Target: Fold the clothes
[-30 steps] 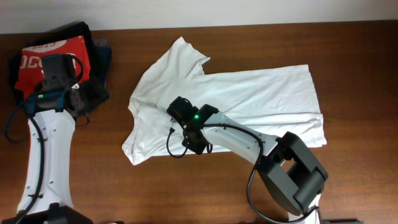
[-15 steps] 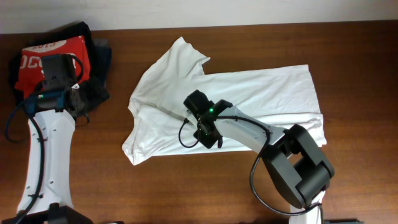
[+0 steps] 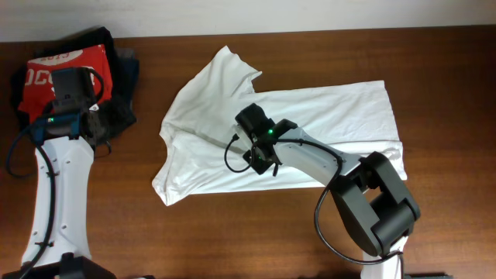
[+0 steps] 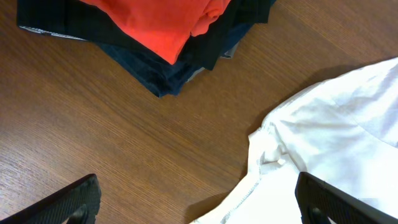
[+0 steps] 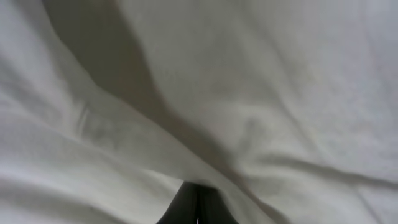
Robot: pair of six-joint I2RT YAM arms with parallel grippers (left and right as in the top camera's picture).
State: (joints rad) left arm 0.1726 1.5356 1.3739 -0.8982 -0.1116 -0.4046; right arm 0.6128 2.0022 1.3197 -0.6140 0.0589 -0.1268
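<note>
A white T-shirt [image 3: 325,116] lies spread and creased on the brown table, with a sleeve at the top [image 3: 229,70]. My right gripper [image 3: 262,147] is low on the shirt's middle. In the right wrist view its fingers [image 5: 198,202] are pressed together, with a raised fold of the shirt [image 5: 261,74] over their tips. My left gripper [image 3: 93,124] hovers open at the left, between the pile and the shirt. In the left wrist view its fingers [image 4: 199,205] stand wide apart over bare wood and the shirt's edge [image 4: 323,130], holding nothing.
A pile of folded clothes, a red garment [image 3: 66,66] on dark ones, sits at the table's far left corner; it also shows in the left wrist view [image 4: 161,25]. The table's back edge meets a white wall [image 3: 310,12].
My right gripper has slid to the right and slightly back across the shirt's middle. The shirt's outline looks the same. The left arm has not moved.
</note>
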